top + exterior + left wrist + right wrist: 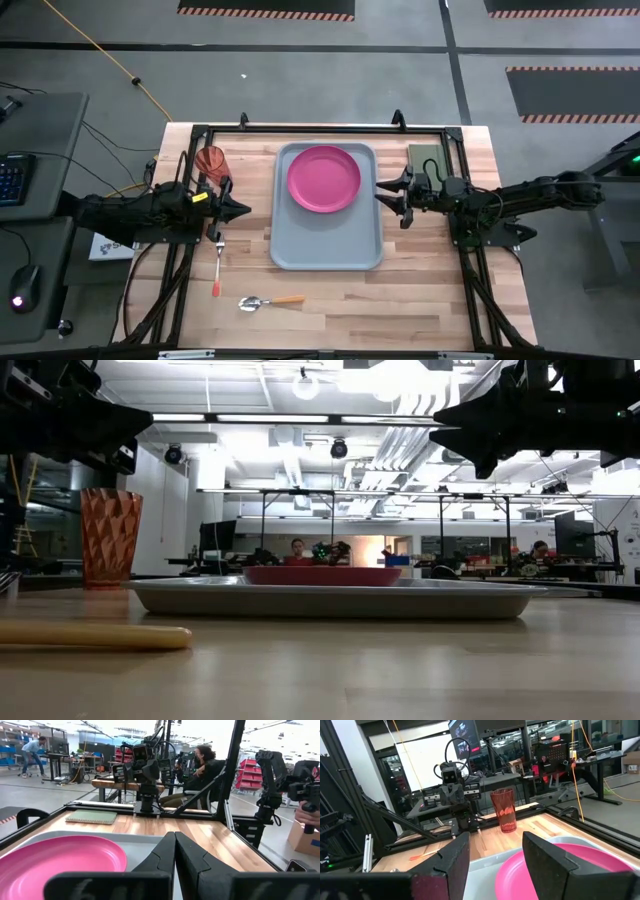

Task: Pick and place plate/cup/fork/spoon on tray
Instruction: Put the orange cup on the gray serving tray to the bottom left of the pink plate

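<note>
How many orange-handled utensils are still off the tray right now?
2. The fork lies on the table left of the tray, tines toward the left end effector. The spoon lies just past the tray's front left corner. None appear hidden.

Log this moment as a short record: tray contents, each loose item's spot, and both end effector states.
tray: holds only the pink plate, at its far end
cup: upright on the table, left of the tray
fork: on the table, left of the tray
spoon: on the table, near the tray's front left corner
left end effector: shut, empty, beside the tray's left rim
right end effector: open, empty, at the tray's right rim
</note>
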